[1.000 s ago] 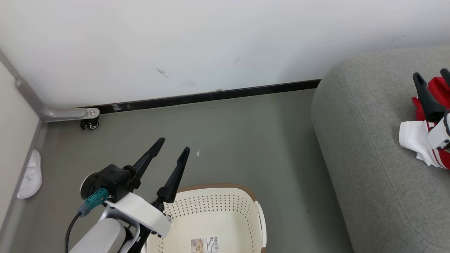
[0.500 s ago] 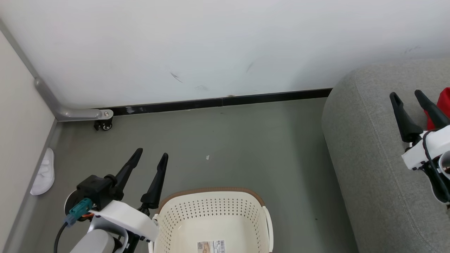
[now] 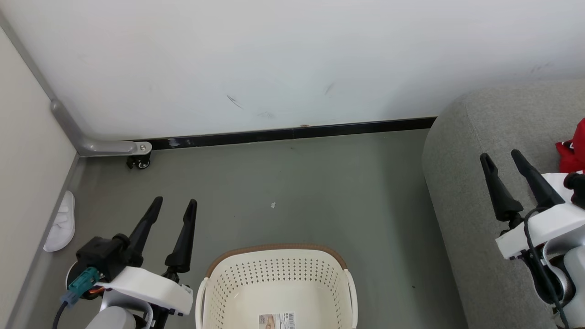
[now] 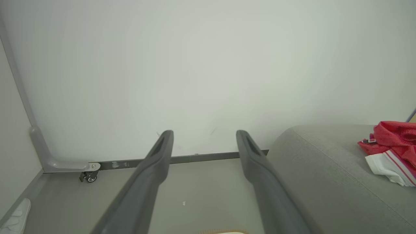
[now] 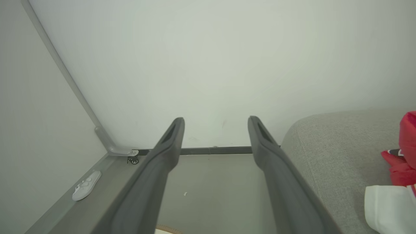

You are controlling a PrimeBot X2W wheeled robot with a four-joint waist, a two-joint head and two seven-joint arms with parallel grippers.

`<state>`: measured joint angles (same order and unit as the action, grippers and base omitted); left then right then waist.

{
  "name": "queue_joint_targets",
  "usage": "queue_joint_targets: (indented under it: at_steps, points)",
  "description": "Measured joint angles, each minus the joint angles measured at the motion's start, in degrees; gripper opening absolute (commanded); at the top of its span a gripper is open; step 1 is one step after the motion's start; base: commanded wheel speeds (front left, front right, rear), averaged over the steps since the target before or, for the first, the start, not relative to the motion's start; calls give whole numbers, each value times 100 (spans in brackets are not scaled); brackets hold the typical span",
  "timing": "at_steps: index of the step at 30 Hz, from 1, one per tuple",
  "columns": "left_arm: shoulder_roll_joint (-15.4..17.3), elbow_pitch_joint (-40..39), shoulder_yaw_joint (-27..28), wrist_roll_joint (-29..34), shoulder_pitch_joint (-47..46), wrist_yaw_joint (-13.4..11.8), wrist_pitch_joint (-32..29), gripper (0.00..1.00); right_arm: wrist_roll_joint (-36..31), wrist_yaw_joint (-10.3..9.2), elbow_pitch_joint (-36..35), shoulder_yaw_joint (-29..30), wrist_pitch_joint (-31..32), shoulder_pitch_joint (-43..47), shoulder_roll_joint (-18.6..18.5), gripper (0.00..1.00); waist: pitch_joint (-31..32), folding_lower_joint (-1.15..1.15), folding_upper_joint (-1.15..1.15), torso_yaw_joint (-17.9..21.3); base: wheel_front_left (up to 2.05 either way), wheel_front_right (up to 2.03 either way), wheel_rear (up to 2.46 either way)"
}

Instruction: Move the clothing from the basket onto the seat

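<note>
The cream perforated basket (image 3: 279, 278) with its brown rim stands on the floor at the bottom centre, holding nothing but a paper label on its bottom. The red and white clothing (image 3: 571, 155) (image 4: 391, 151) (image 5: 398, 175) lies on the grey sofa seat (image 3: 475, 192) (image 4: 325, 169) (image 5: 331, 152) at the right. My left gripper (image 3: 176, 202) (image 4: 204, 133) is open, left of the basket and above the floor. Over the seat's left edge my right gripper (image 3: 500, 154) (image 5: 216, 118) is open too, with nothing between its fingers, just left of the clothing.
A white slipper (image 3: 61, 221) (image 5: 86, 185) lies by the left wall. A grey frame leg with a small caster (image 3: 139, 162) (image 4: 88, 175) stands in the back left corner. Grey floor (image 3: 297, 192) runs to the white wall and black skirting.
My right gripper has drawn back from the clothing toward the seat's left edge, leaving the clothing lying there. My left gripper has moved down and left. The head view has shifted a little.
</note>
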<state>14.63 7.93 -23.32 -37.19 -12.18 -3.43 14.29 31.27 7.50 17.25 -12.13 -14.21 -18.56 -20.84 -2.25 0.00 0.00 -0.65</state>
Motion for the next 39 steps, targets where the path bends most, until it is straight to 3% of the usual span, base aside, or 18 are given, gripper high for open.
queue_joint_targets:
  at_steps: [22,39]
  points:
    - [-200,-147,813,578,711,-141,16,100,-962,-1,-971,255,-16,1295,940,100,23,0,0,34,0,0,0]
    - [-522,-48,1171,879,1011,-144,16,100,-1274,-1,-1155,304,-16,1528,1147,100,132,0,0,113,0,0,0]
